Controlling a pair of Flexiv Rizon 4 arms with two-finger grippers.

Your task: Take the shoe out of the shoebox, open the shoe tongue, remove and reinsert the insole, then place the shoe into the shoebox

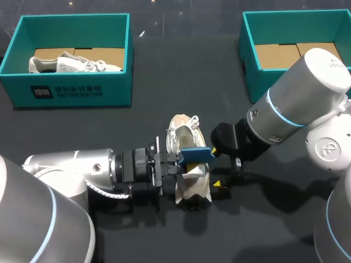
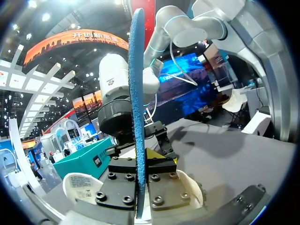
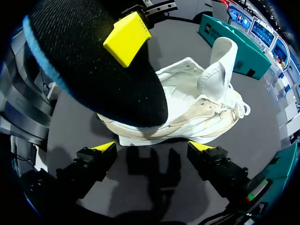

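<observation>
The insole (image 1: 196,155) is standing edge-on, clamped between the left gripper's (image 1: 181,160) fingers and reaching well out ahead of them, so the hold seems to be near one end. It is showing a blue face on one side and a dark fabric face on the other. It is looking thin, light and floppy, a sheet that will probably buckle if pushed from the far end, so a grip closer to the leading part would likely be steering it better into the shoe.

The white shoe (image 1: 184,137) is lying on the counter (image 1: 164,98) just under the held insole, its tongue lifted and its opening exposed. Its upper is looking soft and easily crushed, while the sole and heel are likely stiffer, so the heel or the side wall by the collar seems the safer place to take hold.

The right gripper (image 1: 216,167) is sitting just beside the shoe with its fingers spread wide, holding nothing; the shoe is lying ahead of them, not between them.

Well apart from both sets of fingers, two teal shoeboxes are standing: the left shoebox (image 1: 71,87) is holding another white shoe, and the right shoebox (image 1: 249,66) is showing only its cardboard floor.
</observation>
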